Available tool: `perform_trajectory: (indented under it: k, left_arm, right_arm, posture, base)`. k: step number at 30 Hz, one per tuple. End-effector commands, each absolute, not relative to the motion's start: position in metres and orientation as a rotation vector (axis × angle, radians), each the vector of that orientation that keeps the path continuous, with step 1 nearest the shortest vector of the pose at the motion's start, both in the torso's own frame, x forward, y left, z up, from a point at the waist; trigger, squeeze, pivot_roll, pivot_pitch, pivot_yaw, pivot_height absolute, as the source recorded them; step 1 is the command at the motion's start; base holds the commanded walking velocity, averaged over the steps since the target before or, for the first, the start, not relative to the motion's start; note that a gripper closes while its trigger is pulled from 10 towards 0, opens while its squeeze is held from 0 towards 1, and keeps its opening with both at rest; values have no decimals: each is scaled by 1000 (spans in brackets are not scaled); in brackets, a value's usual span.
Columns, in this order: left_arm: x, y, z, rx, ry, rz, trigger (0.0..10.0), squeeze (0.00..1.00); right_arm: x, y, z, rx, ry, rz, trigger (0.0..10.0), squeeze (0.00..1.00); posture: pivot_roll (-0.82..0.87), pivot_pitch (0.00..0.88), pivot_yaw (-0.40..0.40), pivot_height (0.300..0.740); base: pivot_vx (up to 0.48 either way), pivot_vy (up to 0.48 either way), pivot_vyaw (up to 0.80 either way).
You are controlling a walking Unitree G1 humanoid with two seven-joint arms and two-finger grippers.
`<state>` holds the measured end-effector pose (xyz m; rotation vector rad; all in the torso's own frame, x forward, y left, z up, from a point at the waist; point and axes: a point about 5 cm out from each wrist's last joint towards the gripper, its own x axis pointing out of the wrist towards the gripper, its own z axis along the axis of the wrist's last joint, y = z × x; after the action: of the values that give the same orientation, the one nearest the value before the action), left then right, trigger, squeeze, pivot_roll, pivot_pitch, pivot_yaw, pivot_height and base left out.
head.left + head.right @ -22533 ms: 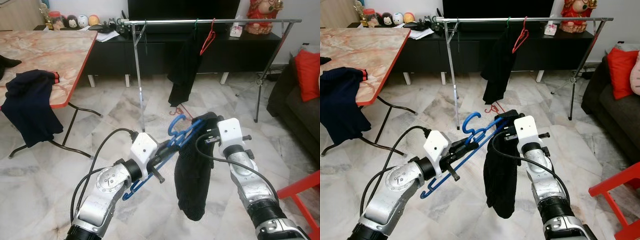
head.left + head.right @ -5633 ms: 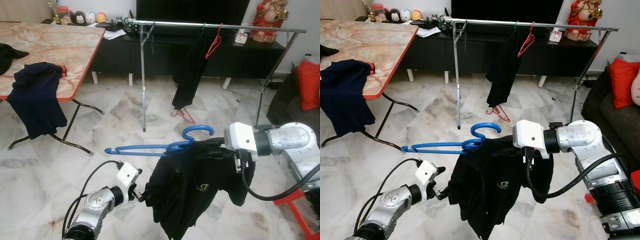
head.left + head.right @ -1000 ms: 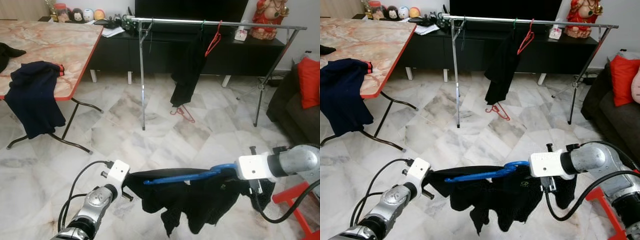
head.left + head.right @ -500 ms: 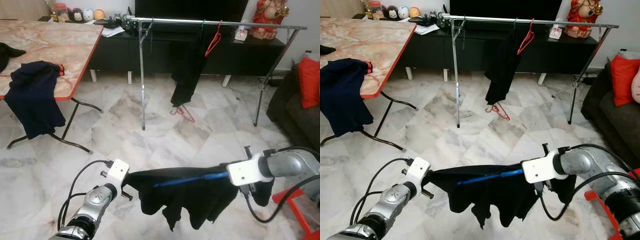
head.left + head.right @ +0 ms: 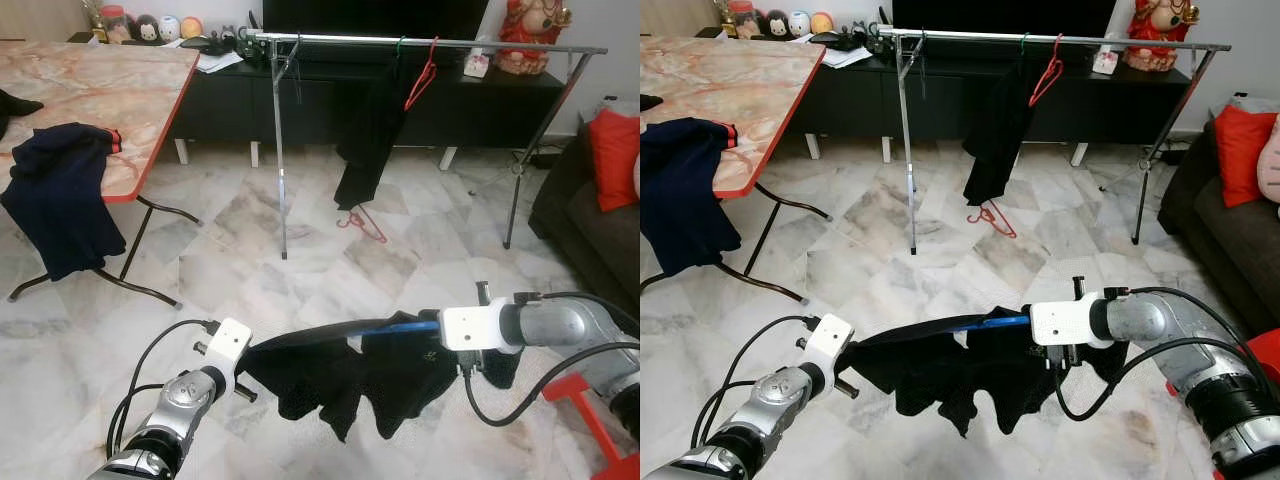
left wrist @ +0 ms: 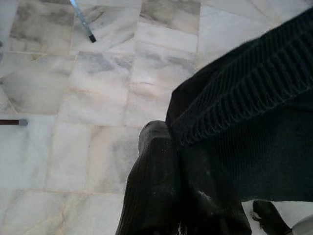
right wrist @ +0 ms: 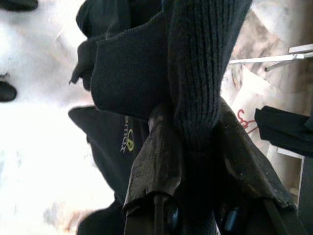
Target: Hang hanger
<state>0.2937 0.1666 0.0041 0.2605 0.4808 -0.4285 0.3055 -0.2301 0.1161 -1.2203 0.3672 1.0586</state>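
**black garment stretched between both grippers**

left eye view: a black garment (image 5: 360,375) on a blue hanger (image 5: 395,327) is held low over the marble floor (image 5: 200,270), well short of the rack (image 5: 420,42). the left gripper (image 5: 250,358) is at one end of the cloth, the right gripper (image 5: 440,330) at the other.

left wrist view: knit cloth is seen pinched by the closed fingers (image 6: 156,191).

right wrist view: the fingers (image 7: 159,156) are seen clamped on a fold of the garment.
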Motion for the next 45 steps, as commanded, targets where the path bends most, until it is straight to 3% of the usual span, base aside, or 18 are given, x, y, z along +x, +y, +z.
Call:
perform_trajectory:
  k: [1, 17, 28, 36, 40, 41, 45]
  left_arm:
    - [291, 177, 2, 283, 516, -407, 10000, 0]
    - [324, 160, 47, 214, 368, -520, 10000, 0]
    - [327, 150, 57, 206, 346, -595, 10000, 0]
    - [329, 149, 61, 188, 333, -584, 10000, 0]
    - [331, 144, 68, 168, 314, -592, 10000, 0]
    - [332, 142, 70, 165, 307, -608, 10000, 0]
    - [332, 140, 72, 165, 296, -617, 10000, 0]
  right_arm:
    - [307, -250, 124, -1266, 416, 993, 0, 0]
    - [305, -237, 94, -1328, 447, 969, 0, 0]
    - [303, -205, 57, -1284, 465, 910, 0, 0]
    - [300, -205, 44, -1284, 550, 863, 0, 0]
    - [302, -200, 38, -1278, 554, 790, 0, 0]
    - [309, -199, 40, -1240, 532, 686, 0, 0]
    - [318, -196, 45, -1131, 505, 568, 0, 0]
  posture:
    - [-114, 24, -74, 740]
    - [-104, 10, -60, 740]
    - [-82, 0, -42, 740]
    - [-82, 0, -43, 740]
    - [-83, 0, -44, 740]
    - [-78, 0, -49, 740]
    - [-68, 0, -49, 740]
  base:
    - [0, 0, 0]
    - [0, 0, 0]
    - [0, 0, 0]
    - [0, 0, 0]
    - [0, 0, 0]
    - [0, 0, 0]
    - [0, 0, 0]
